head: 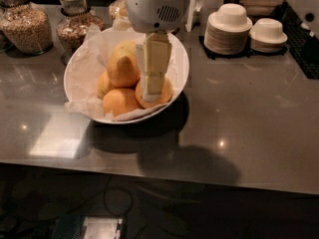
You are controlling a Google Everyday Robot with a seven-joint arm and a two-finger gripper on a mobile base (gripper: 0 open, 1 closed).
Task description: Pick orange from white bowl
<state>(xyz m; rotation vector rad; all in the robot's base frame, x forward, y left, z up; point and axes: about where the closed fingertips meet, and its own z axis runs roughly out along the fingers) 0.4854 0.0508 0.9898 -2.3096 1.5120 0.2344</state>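
The white bowl (181,68), lined with crumpled white paper, sits on the grey counter at the left centre. The orange (122,63), the largest yellow-orange fruit, lies on top of the pile in it. Smaller, rounder oranges lie beneath and beside it (119,101). My gripper (153,91) hangs down from the white arm over the bowl's right half, just right of the orange and in front of a smaller orange. It hides part of that fruit.
Glass jars of grains (27,26) stand behind the bowl at the left. Stacks of small off-white plates and bowls (228,26) stand at the back right. The counter's front edge runs along the bottom.
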